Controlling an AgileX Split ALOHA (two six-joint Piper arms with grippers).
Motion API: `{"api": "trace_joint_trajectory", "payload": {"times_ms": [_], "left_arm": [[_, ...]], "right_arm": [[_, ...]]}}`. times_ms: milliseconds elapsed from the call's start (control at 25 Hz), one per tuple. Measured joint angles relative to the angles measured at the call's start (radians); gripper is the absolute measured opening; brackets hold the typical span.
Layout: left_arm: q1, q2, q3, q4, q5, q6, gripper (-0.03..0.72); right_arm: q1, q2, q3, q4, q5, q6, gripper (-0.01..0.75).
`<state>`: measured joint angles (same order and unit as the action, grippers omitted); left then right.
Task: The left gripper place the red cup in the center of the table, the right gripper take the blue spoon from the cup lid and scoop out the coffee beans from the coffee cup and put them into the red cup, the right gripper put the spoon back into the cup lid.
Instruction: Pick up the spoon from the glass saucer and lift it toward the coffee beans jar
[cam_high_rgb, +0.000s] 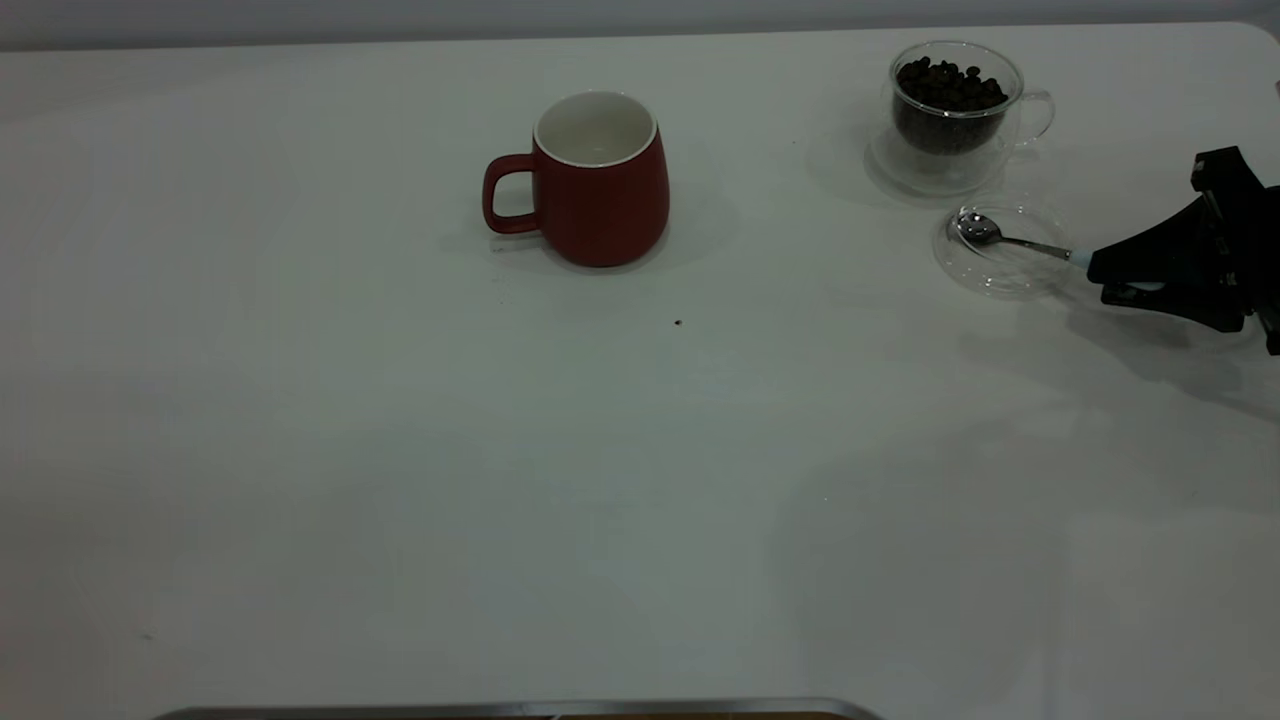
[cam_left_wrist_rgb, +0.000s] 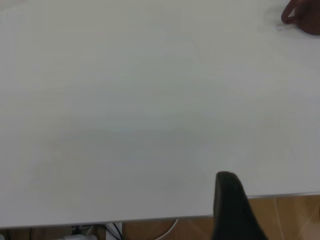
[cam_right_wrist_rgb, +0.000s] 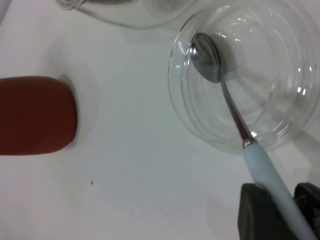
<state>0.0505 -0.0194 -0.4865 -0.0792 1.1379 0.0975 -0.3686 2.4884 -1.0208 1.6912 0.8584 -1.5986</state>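
The red cup (cam_high_rgb: 600, 185) stands upright and empty on the white table (cam_high_rgb: 400, 450), its handle pointing left; its side also shows in the right wrist view (cam_right_wrist_rgb: 35, 115). At the back right, the coffee cup (cam_high_rgb: 955, 105) holds the coffee beans (cam_high_rgb: 948, 88). Just in front of it lies the cup lid (cam_high_rgb: 1030, 280), with the blue spoon (cam_high_rgb: 978, 230) resting bowl-down in it. My right gripper (cam_right_wrist_rgb: 282, 200) is shut on the spoon's pale blue handle outside the lid's rim. My left gripper (cam_left_wrist_rgb: 232, 205) hangs at the table's edge, far from the red cup (cam_left_wrist_rgb: 305, 15).
A tiny dark speck (cam_high_rgb: 678, 323) sits on the table in front of the red cup. A metal edge (cam_high_rgb: 520, 708) runs along the table's front. Beyond the table's edge in the left wrist view, wooden floor (cam_left_wrist_rgb: 290, 215) shows.
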Motion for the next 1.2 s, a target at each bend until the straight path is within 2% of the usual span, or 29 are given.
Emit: {"api": "trace_joint_trajectory", "payload": {"times_ms": [280, 920, 1200], "left_arm": [[0.0, 0.0, 0.0, 0.0, 0.0, 0.0, 0.476], [0.0, 0.0, 0.0, 0.0, 0.0, -0.002, 0.476], [0.0, 0.0, 0.0, 0.0, 0.0, -0.002, 0.476]], "right_arm": [[0.0, 0.0, 0.0, -0.021, 0.026, -0.003, 0.115], [0.0, -0.002, 0.0, -0.081, 0.042, -0.002, 0.112], [0.0, -0.062, 0.0, -0.138, 0.016, 0.015, 0.11]]}}
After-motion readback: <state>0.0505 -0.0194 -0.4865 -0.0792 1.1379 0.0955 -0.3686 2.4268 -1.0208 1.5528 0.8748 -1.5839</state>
